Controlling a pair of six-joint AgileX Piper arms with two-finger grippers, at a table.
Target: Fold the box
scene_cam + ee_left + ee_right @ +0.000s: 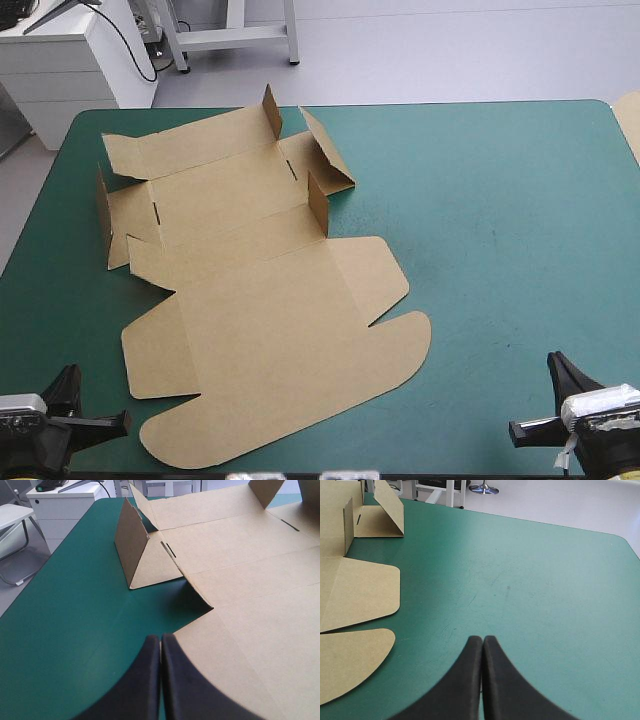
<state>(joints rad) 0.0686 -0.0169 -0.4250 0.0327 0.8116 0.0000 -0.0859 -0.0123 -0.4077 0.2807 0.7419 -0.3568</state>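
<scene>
Two grippers: my left gripper (160, 642) and right gripper (482, 642), pressed together, empty.
Box (260, 300): mostly flat, left half of table (500, 250).
Handling: light, stiff; I'd pinch a raised flap (318, 205).

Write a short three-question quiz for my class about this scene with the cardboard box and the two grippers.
1. True or false: the left gripper is holding the box.
2. Where on the table does the box lie? A) mostly on the left half B) mostly on the right half C) none of it is on the table
3. Fill in: the right gripper is ____ (open or shut), with nothing in it.

Key: 1. False; it is shut and empty, close to the box's edge. 2. A. 3. shut.
</scene>
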